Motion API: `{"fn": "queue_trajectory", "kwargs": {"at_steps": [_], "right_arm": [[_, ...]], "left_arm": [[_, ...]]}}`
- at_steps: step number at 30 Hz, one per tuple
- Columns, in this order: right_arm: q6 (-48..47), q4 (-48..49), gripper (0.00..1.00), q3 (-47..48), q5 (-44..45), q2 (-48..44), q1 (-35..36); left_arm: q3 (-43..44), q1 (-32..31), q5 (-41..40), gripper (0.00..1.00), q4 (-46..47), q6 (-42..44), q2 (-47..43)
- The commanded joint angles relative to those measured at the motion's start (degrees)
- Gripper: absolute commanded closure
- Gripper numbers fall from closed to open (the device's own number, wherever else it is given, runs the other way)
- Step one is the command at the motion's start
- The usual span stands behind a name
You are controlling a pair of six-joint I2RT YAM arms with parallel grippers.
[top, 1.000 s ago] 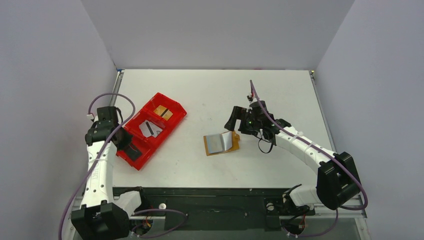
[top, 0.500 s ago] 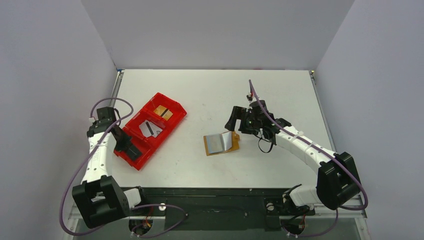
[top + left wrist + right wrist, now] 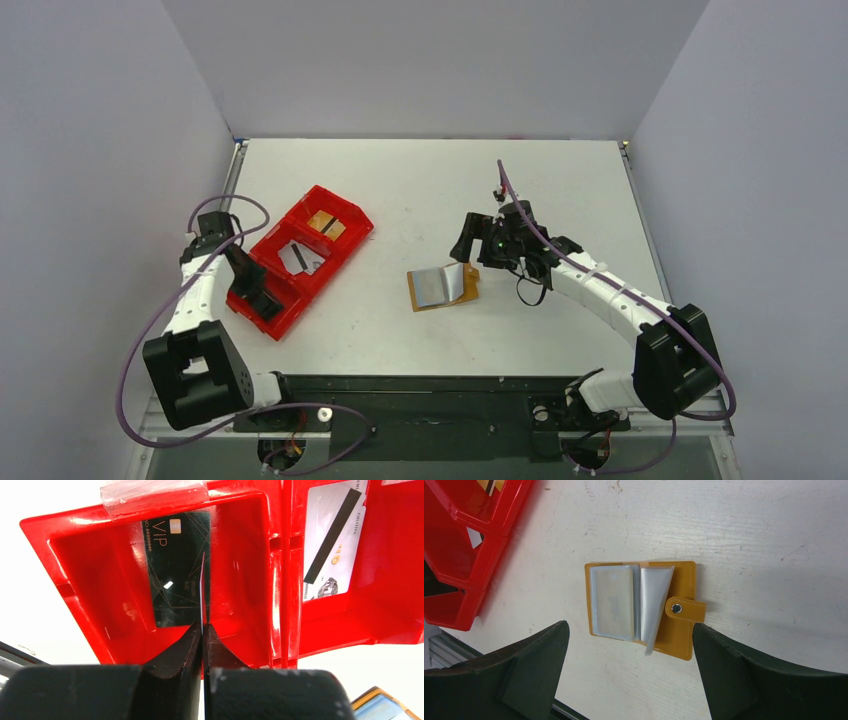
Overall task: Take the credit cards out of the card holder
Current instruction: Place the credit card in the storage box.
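- White matte tabletop (image 3: 430, 180) is seen from the top cam, boxed in by plain pale grey walls (image 3: 420, 60) at left, back & right. A black rail (image 3: 420, 400) w/ both arm bases runs along the near edge.
- A red tray (image 3: 300, 262) is set diagonally on the left half. The card holder (image 3: 443, 287) lies open near the centre, well apart from the tray.
- The left gripper (image 3: 262, 300) is poised over the tray's near compartment. The right gripper (image 3: 466, 243) is held above the table at the holder's far-right side.
- Left wrist cam: fingers (image 3: 175, 650) are pressed together on a thin held card (image 3: 203, 590), seen edge-on & upright over the near compartment.
- A black VIP card (image 3: 175, 570) lies flat on that compartment's floor. White cards (image 3: 332, 545), one w/ a black stripe, lie in the next compartment to the right.
- Clear tape (image 3: 150, 492) is stuck on the tray's rim. A tan corner of the holder shows at btm right.
- Right wrist cam: the jaws are spread wide w/ nothing between them. The holder lies flat on the table below, snap tab (image 3: 684, 610) to the right.
- A pale card (image 3: 611, 602), blue-grey, is seen in the holder's left clear sleeve. A sleeve leaf (image 3: 655, 600) stands half-raised at the middle.
- The tabletop here is scuffed, w/ faint scratches & specks. The tray's corner shows at top left.
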Motion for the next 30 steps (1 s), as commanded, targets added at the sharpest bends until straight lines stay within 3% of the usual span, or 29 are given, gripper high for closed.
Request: {"fn": "queue_trajectory", "kwargs": {"at_steps": [1,7,13,15,17,30], "right_arm": [[-0.9,1.5,0.11,1.5,0.8,-0.9,0.4],[-0.8,1.9,0.11,1.3,0.4,-0.7,0.4],[-0.7,2.1,0.11,1.0,0.2,-0.8,0.5],[-0.7,2.1,0.11,1.0,0.2,-0.8,0.5],[-0.7,2.2,0.11,1.0,0.2,-0.7,0.5],[-0.8,2.1,0.11,1.1,0.1,-0.2,0.5]], "left_arm": [[1.2,0.5,-1.9,1.00,1.6,0.4,1.9],[1.5,0.5,-9.0,1.00,-1.5,0.3,2.3],[2.2,0.4,-9.8,1.00,-2.5,-0.1,3.9],[2.5,0.2,-9.6,0.82,-2.5,-0.1,4.1],[2.7,-0.2,-9.3,0.70,-2.4,0.0,3.9],[7.6,-3.5,-7.4,0.57,-4.1,0.1,1.2]]}}
